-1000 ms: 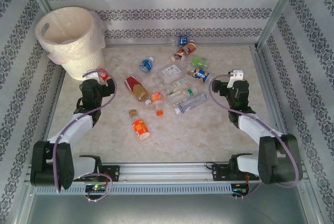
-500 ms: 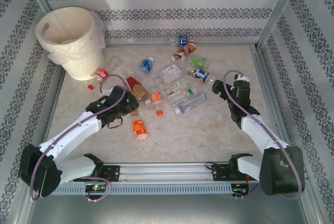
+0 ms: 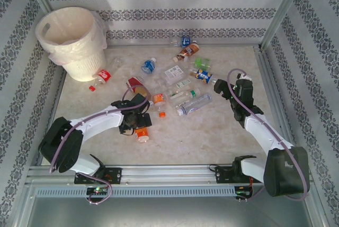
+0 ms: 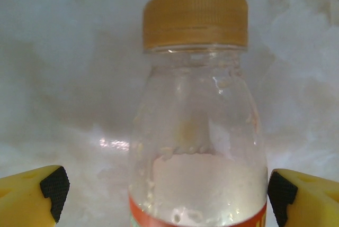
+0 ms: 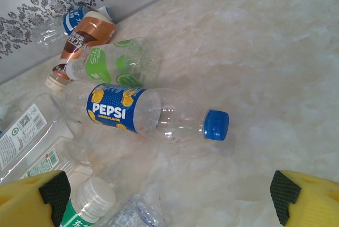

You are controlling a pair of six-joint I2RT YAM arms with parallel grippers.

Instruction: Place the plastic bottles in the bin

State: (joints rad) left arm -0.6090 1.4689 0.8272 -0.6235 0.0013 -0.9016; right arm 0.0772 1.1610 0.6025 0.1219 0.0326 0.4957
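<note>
plastic bottle (image 4: 198,147), clear, round-shouldered, with ribbed amber cap (image 4: 195,18)

Marbled table (image 3: 212,137), scattered bottles (image 3: 193,102) (bin (image 3: 85,65) far-left)

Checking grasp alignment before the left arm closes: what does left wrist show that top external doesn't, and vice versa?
Left wrist: close-up of the orange-labelled bottle, tan cap on, clear neck, the left gripper open and straddling it. Top external: the bin at far left, the other plastic bottles scattered mid-table, a red-labelled bottle lying beside the bin, the right gripper at the cluster's right edge. Both: that orange-labelled bottle lying on the marbled table at the left gripper.
</note>
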